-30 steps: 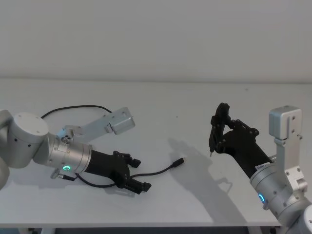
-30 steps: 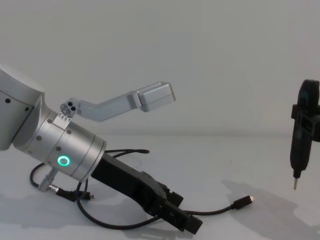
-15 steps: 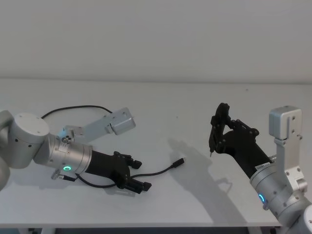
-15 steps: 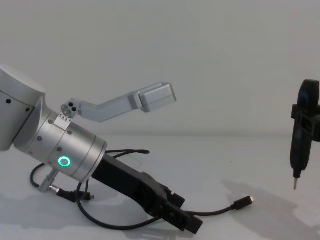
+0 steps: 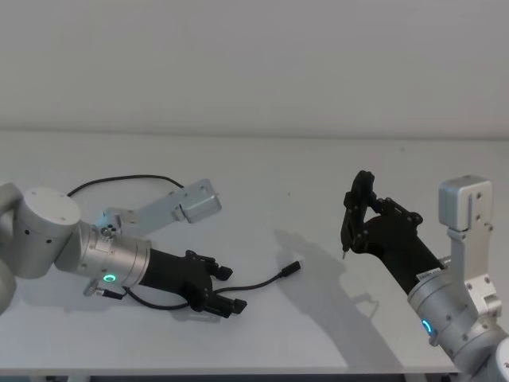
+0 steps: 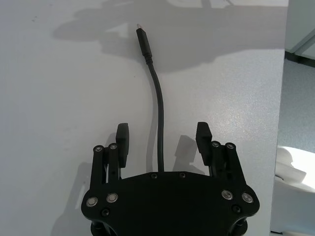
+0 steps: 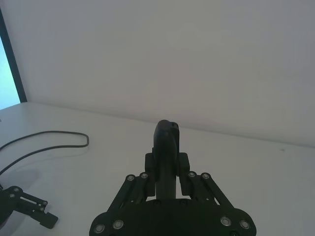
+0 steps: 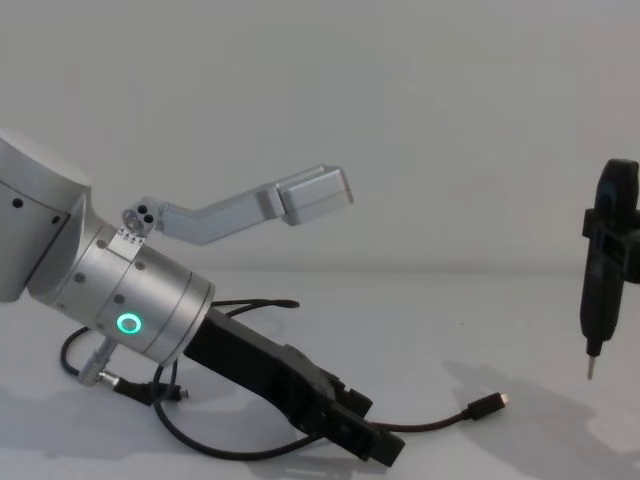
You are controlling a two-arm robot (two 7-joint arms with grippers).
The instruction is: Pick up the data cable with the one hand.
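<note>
The data cable is thin and black and lies on the white table, ending in a metal-tipped plug. Its far part loops behind my left arm. My left gripper, black on a silver wrist with a green ring, sits low on the table. It is open, with one finger on each side of the cable. In the left wrist view the cable runs straight out from between the fingers of the left gripper to the plug. In the chest view the left gripper rests beside the cable.
My right gripper holds a black tool above the table's right half, its thin tip pointing down, well apart from the cable; it is also in the chest view. The table's front edge lies just below the left gripper.
The left arm has not moved, its fingers still spread around the cable. The cable's plug end has shifted a little. The right arm has not moved.
</note>
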